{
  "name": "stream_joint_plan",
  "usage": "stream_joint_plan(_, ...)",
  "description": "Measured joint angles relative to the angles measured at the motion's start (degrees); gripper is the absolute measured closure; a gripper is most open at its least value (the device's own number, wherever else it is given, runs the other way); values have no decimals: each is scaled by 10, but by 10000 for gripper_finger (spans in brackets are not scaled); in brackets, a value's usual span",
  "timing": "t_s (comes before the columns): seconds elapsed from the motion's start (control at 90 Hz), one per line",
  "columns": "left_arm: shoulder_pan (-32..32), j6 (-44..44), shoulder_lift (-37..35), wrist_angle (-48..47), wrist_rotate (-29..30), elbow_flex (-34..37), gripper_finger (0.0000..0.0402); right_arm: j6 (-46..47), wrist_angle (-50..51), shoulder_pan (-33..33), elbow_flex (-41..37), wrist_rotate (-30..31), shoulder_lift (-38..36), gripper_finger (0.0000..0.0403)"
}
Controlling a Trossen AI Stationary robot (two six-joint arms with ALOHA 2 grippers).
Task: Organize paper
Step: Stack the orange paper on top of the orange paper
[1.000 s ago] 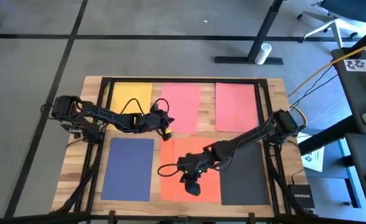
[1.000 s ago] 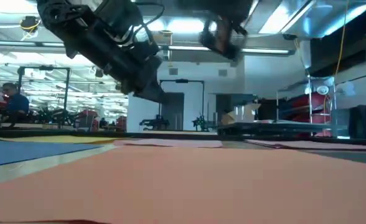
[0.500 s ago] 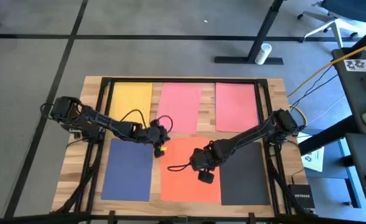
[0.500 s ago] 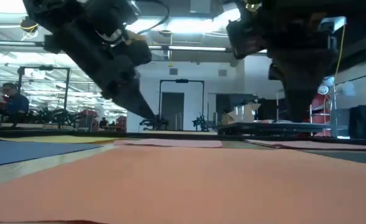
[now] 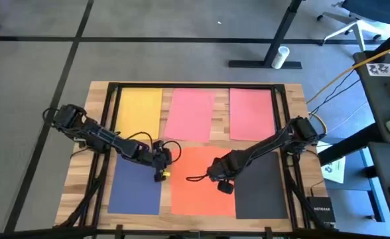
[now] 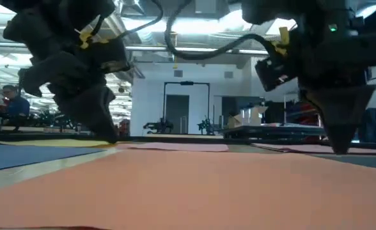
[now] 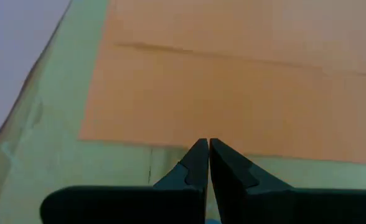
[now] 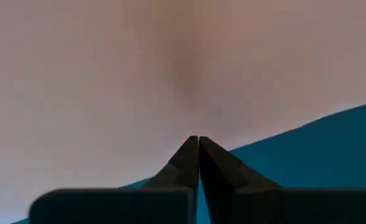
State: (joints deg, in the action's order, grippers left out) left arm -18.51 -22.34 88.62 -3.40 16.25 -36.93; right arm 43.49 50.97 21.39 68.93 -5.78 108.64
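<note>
The paper is lying flat on the wooden table [image 5: 291, 143] in two rows of three: a yellow sheet [image 5: 139, 113], a pink sheet [image 5: 190, 114] and a second pink sheet [image 5: 252, 113] are sitting along the far row, while a navy blue sheet [image 5: 135, 189], an orange sheet [image 5: 198, 189] and a black sheet [image 5: 261, 189] are filling the near row. The sheets are lying side by side with strips of bare wood showing between most of them. The left gripper [image 5: 159, 166] is pressing down with its fingers closed together at the strip between the navy blue sheet and the orange sheet, its tips pointing at the bare wood just beside the orange edge in the left wrist view. The right gripper [image 5: 225, 186] is reaching down with its fingers likewise pinched shut and holding nothing, right at the border where the orange sheet is meeting the black sheet.
</note>
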Motion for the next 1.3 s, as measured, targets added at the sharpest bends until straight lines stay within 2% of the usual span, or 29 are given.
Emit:
stream_joint_plan(0.2,0,-13,9,-11,0,0,402,1,-51,0,-30,-15,-2,403)
stream_joint_plan(0.478,0,-31,58,13,6,-2,402,-2,-79,0,-37,-16,-3,403)
stream_joint_plan(1.3,1,-18,62,30,9,0,402,-49,-132,-39,-38,19,0,403)
